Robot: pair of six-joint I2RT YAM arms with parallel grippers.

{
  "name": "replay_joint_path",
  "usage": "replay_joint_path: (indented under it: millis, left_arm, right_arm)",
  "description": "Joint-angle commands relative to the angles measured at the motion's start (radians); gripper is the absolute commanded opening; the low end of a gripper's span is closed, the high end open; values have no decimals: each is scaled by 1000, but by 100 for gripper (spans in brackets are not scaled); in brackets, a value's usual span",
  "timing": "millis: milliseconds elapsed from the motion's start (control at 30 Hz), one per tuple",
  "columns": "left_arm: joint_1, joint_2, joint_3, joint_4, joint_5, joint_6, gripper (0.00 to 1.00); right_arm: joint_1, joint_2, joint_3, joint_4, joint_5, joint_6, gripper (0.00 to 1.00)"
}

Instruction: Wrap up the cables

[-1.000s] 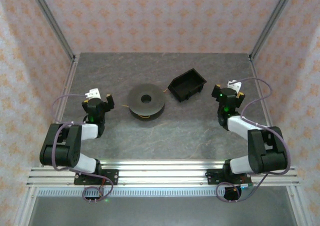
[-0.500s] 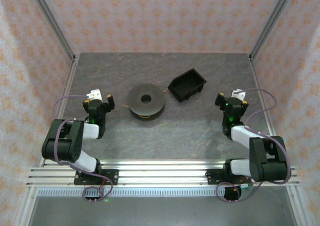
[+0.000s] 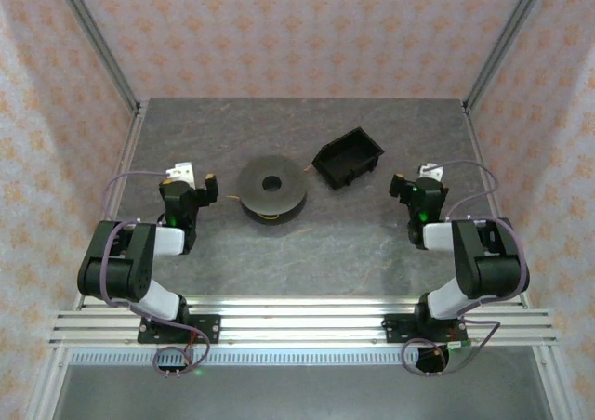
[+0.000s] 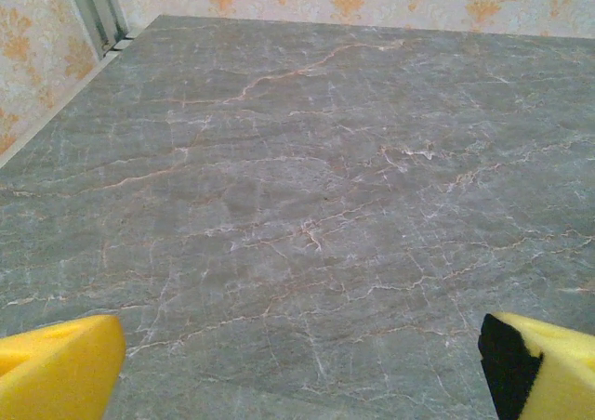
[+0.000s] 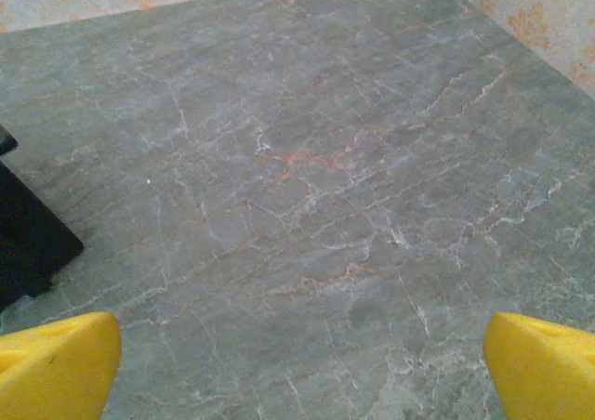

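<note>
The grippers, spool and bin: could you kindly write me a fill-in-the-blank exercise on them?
The left gripper and the right gripper both stand ___, holding nothing.
The black spool lies to the ___ of the black bin.
The bin sits nearer the ___ gripper.
Missing: open; left; right.

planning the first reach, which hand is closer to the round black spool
Left. The left hand sits left of the round black spool; the right hand is farther, on its right, past the black plastic bin.
</note>
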Motion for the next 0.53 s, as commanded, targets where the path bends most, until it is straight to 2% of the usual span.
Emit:
replay_joint_path:
  millis: [0,500]
  left_arm:
    - [-4,4,17,-7,13,18,99]
    - [-4,4,16,-5,13,19,99]
  right_arm:
    - [-4,-9,8,-4,-5,-13,99]
    - [-5,-4,10,-6,-5,-12,99]
